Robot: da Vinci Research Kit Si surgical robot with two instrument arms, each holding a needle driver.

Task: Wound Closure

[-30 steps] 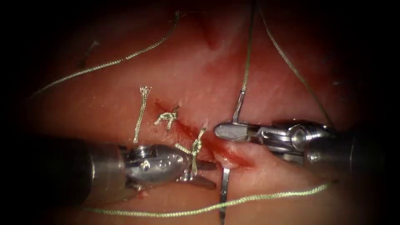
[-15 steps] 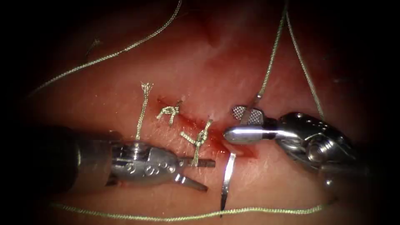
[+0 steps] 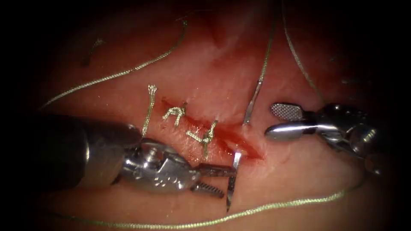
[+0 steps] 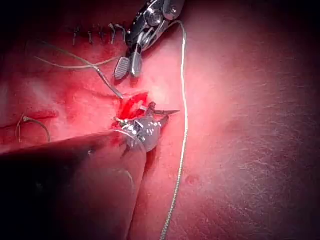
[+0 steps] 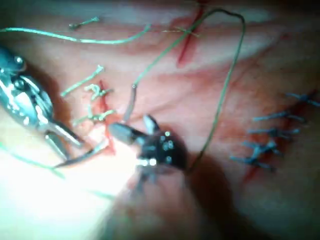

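Left arm's steel needle-driver tool enters low from the left, jaws parted and holding nothing. Right arm's steel needle-driver tool reaches in from the right, jaws spread wide, likewise holding nothing.

text: none legible | labels: none (no markings readable anywhere)

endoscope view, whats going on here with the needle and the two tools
The needle sits in the tissue across the lower end of the cut, its tail end up on the right side and its pointed end out below. The left tool has open jaws right beside the pointed end, not gripping it. The right tool is open off to the right and holds nothing. Two knots already lie along the cut, and thread runs up from the needle's tail.
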